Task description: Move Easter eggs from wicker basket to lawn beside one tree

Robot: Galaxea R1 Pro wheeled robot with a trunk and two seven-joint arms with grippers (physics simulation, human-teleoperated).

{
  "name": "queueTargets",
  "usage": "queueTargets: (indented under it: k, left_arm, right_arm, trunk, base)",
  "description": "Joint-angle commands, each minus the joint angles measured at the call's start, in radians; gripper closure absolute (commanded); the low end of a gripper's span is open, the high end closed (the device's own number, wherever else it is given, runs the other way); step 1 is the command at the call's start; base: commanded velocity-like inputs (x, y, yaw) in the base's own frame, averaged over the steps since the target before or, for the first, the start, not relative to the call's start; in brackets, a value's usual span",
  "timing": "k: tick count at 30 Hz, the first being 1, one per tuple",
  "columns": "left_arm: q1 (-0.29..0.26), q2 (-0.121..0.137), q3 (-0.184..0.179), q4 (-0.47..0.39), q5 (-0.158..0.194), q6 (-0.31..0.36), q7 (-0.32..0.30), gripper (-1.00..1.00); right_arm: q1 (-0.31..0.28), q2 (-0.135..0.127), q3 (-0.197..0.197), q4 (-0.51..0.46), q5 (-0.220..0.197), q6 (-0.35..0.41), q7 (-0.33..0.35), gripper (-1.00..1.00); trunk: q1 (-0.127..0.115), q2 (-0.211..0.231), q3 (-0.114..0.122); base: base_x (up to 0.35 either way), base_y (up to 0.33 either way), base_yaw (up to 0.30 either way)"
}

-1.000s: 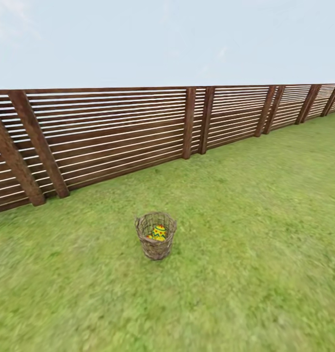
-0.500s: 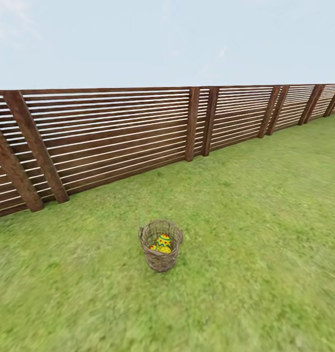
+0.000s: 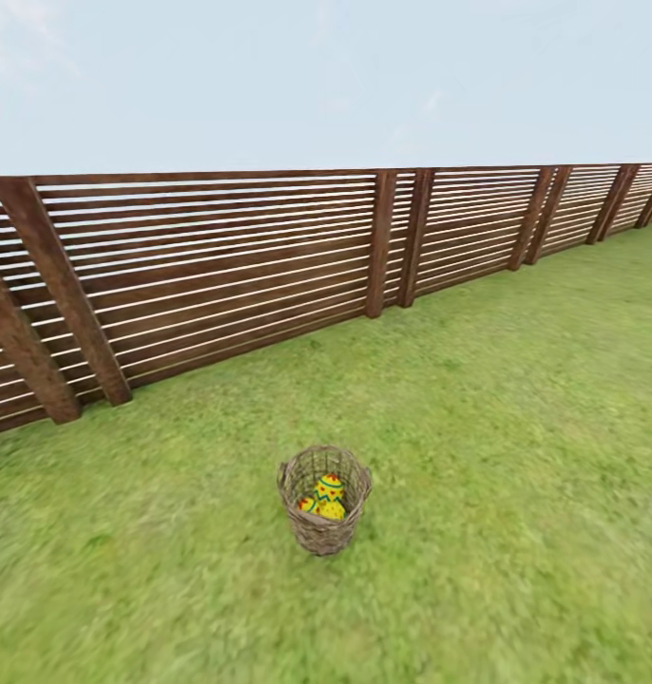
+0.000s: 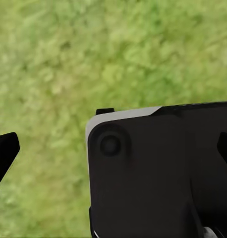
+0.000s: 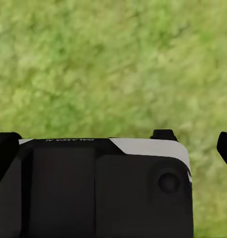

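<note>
Basket (image 3: 324,500) sits upright on the lawn (image 3: 516,456), at about 6 o'clock in the head view, well apart from the fence (image 3: 221,275) that runs from 9 o'clock across to 2 o'clock. Eggs (image 3: 325,495) lie inside the basket, yellow with blue zigzags and red marks. Two show clearly, one above the other; a third bit of colour at the lower left may be the third egg, but the wicker wall hides most of it. Basket's inner floor is hidden. One small loop handle shows at the rim's 9 o'clock side; the other is hard to make out.

Left wrist view: left gripper (image 4: 113,148) over blurred grass (image 4: 113,54), fingertips (image 4: 4,148) cut off at both edges, spread wide, nothing between them. A dark robot body part covers much of the frame.

Right wrist view: right gripper (image 5: 113,144) also over grass (image 5: 113,59), dark fingertips (image 5: 225,146) at opposite edges, spread apart, holding nothing. A dark housing with a grey edge blocks the lower part.
</note>
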Motion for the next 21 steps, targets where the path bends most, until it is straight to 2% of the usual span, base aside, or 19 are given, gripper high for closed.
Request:
queueTargets:
  k: [1,21]
  left_arm:
    - [-0.001,0.0,-0.007,0.001,-0.002,-0.003,0.005,-1.0]
    - [-0.001,0.0,-0.009,0.001,-0.002,-0.003,0.005,-1.0]
  right_arm:
    - [-0.001,0.001,-0.007,0.001,0.001,-0.003,0.005,-1.0]
    - [-0.001,0.001,-0.007,0.001,0.002,-0.003,0.005,-1.0]
  trunk:
    - [0.001,-0.002,-0.002]
    - [0.001,-0.002,-0.002]
  base:
    - [0.305,0.101,0.0]
    - [0.305,0.067,0.0]
